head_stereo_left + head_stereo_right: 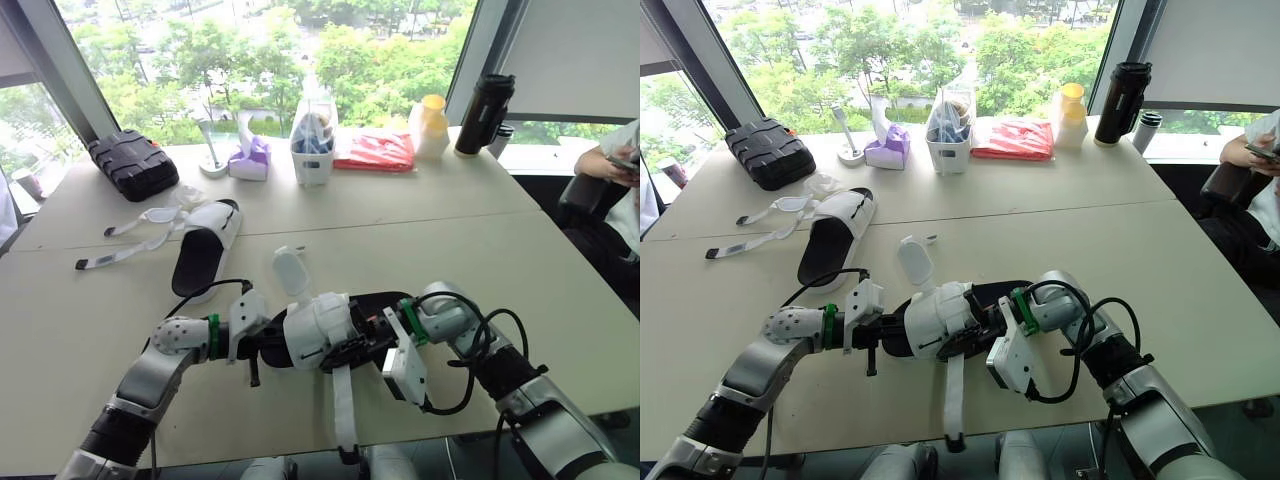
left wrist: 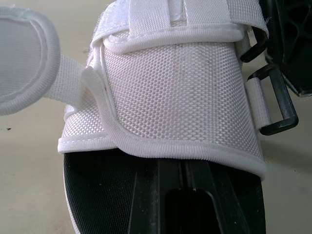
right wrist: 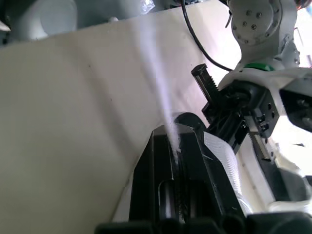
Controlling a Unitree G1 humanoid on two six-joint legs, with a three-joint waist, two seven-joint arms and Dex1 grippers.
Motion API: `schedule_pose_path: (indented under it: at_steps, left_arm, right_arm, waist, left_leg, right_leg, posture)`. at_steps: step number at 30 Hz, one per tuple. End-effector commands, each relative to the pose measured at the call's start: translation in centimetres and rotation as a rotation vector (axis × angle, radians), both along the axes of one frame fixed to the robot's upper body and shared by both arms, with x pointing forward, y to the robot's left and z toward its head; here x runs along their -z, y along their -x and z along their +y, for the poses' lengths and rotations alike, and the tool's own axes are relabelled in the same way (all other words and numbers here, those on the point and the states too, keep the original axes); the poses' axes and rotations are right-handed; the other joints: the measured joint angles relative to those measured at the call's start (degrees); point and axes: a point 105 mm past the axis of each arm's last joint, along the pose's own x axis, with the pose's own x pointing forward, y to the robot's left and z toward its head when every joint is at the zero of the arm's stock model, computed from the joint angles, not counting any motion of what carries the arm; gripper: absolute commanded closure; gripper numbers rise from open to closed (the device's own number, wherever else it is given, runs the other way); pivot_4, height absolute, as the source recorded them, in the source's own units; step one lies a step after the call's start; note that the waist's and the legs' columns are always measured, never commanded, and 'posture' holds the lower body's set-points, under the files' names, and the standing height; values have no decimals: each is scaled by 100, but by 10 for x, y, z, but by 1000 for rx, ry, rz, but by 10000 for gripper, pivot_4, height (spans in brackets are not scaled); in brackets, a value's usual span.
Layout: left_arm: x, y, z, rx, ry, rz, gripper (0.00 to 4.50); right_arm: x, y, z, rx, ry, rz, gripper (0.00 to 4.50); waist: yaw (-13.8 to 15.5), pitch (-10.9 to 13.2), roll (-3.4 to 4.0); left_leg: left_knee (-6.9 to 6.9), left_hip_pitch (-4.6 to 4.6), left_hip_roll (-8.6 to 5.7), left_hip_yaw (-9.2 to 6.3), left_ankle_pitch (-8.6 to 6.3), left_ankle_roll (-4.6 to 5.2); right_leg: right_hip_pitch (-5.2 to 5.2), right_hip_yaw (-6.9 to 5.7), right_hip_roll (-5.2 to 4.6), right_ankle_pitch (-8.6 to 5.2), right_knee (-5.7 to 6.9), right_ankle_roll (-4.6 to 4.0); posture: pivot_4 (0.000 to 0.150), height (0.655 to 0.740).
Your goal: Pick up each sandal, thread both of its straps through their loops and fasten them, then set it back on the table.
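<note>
One white sandal with a black sole (image 1: 322,328) rests on the table by the near edge between both grippers. My left gripper (image 1: 262,345) is shut inside the sandal; in the left wrist view the fingers (image 2: 187,195) lie on the black insole under the white upper (image 2: 180,92), beside a black loop (image 2: 275,100). My right gripper (image 3: 175,146) is shut on a white strap (image 1: 343,405), which hangs down over the table edge. A second strap flap (image 1: 290,270) sticks up. The other sandal (image 1: 205,245) lies on the table to the left, its straps (image 1: 130,250) loose.
Along the far edge stand a black case (image 1: 135,163), a purple tissue box (image 1: 250,158), a white container (image 1: 313,140), a red bag (image 1: 375,150), a yellow-capped bottle (image 1: 430,125) and a black flask (image 1: 484,112). A person (image 1: 615,170) sits at the right.
</note>
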Motion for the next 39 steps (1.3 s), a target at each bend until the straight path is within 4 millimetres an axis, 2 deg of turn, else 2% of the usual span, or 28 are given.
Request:
schedule_pose_path:
  at_steps: [1, 4, 9, 12, 15, 20, 25, 31, 34, 36, 39]
  left_arm:
    - [20, 12, -1, 12, -35, 83, 45000]
    - [20, 14, -2, 13, -35, 84, 45000]
    - [22, 17, -4, 20, -36, 86, 45000]
    - [23, 17, -5, 22, -35, 86, 45000]
    - [24, 17, -6, 31, -35, 86, 45000]
    - [25, 18, -11, 54, -31, 89, 45000]
    - [27, 17, -15, 75, -34, 90, 45000]
    - [27, 17, -18, 88, -34, 85, 45000]
    - [26, 18, -19, 89, -33, 85, 45000]
    - [27, 18, -20, 89, -34, 85, 45000]
    - [27, 19, -20, 88, -34, 86, 45000]
  right_arm:
    - [9, -4, -5, 6, 40, -5, 38960]
    - [8, -2, -6, -12, 24, -20, 25979]
    - [18, 8, -25, -11, 90, 7, 448]
    - [19, 13, -39, -3, 106, 16, 448]
    - [15, 11, -61, 67, 144, 51, 448]
    - [8, 12, -83, 198, 187, 193, 448]
    - [-7, 6, -92, 465, 159, 604, 448]
    - [-21, -1, -97, 676, 150, 1035, 448]
    - [-26, -3, -97, 755, 181, 1188, 448]
    - [-31, 1, -96, 791, 246, 1379, 448]
    - [-39, 5, -91, 811, 279, 1551, 448]
  waist:
    - [1, 0, 0]
    - [3, 0, 0]
    - [10, -2, 2]
    - [39, -9, 1]
    - [37, -12, 5]
    - [43, -15, 8]
    - [58, -19, 13]
    - [141, -22, 18]
    - [170, -22, 18]
    - [170, -22, 19]
    - [176, -23, 19]
  left_leg:
    - [0, 0, 0, 0, 0, 0]
    - [0, -1, 0, 0, 0, 0]
    - [0, 0, 1, 0, 0, 1]
    - [0, 1, 0, -2, -1, 2]
    - [2, 1, -4, 0, -3, 6]
    - [3, 2, -3, 0, -4, 8]
    - [8, 0, -2, -3, -5, 11]
    - [19, -3, -2, -3, -6, 14]
    - [19, -8, -2, -3, -8, 16]
    - [19, -12, -2, -4, -8, 17]
    - [18, -14, -2, -5, -9, 18]
  right_leg:
    - [0, 1, 0, 0, 0, 0]
    - [0, 4, 0, 0, 0, -1]
    - [0, 8, 0, 0, 0, -1]
    - [8, 9, -1, -1, -3, -2]
    - [11, 12, -5, -1, -6, -2]
    - [19, 13, -5, -1, -13, -2]
    - [22, 13, -7, -1, -15, -2]
    - [24, 13, -8, -2, -17, -2]
    - [18, 11, -8, -2, -18, -1]
    - [16, 9, -8, -1, -19, -1]
    - [15, 5, -9, -1, -22, -1]
  posture:
    - [1500, 7400]
    - [1500, 7400]
    - [1500, 7400]
    - [1500, 7400]
    - [1500, 7400]
    - [1500, 7400]
    - [1500, 7400]
    - [1500, 7400]
    - [1500, 7400]
    - [1500, 7400]
    - [1500, 7400]
